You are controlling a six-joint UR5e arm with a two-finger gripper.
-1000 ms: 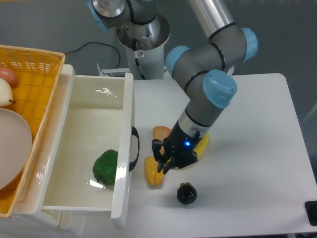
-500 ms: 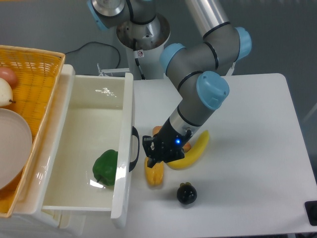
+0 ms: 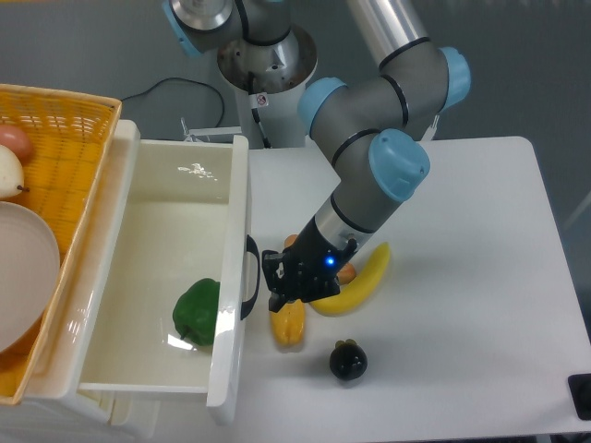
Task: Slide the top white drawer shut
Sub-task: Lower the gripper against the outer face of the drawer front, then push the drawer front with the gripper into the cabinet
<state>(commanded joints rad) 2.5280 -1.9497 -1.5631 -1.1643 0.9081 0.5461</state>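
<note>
Fixed camera, looking down on the white bench (image 3: 462, 277). The top white drawer (image 3: 175, 277), a glossy cream-white plastic tray, deep and rectangular, stood pulled out at the bench's left side. Its tall flat front panel faced right toward the arm, and the black curved handle (image 3: 250, 277) sat on that panel. The drawer's long axis ran roughly near-to-far in the frame, with highlights on its smooth floor. A shiny green bell pepper (image 3: 198, 312) lay inside, close to the front panel.

The black two-finger pincer (image 3: 274, 286) sat just right of the handle, well above the bench. Whether its fingers were spread or pressed together could not be told, nor whether it touched the handle.

A yellow-orange pepper (image 3: 288, 325) lay partly under the pincer, a curved yellow banana (image 3: 360, 284) just beside it, and a small dark round fruit (image 3: 348, 361) nearer the front edge.

A yellow woven wicker basket (image 3: 65, 138) sat left of the drawer, holding a pale plate (image 3: 23, 277).

Grey wall behind; matte bench surface.
</note>
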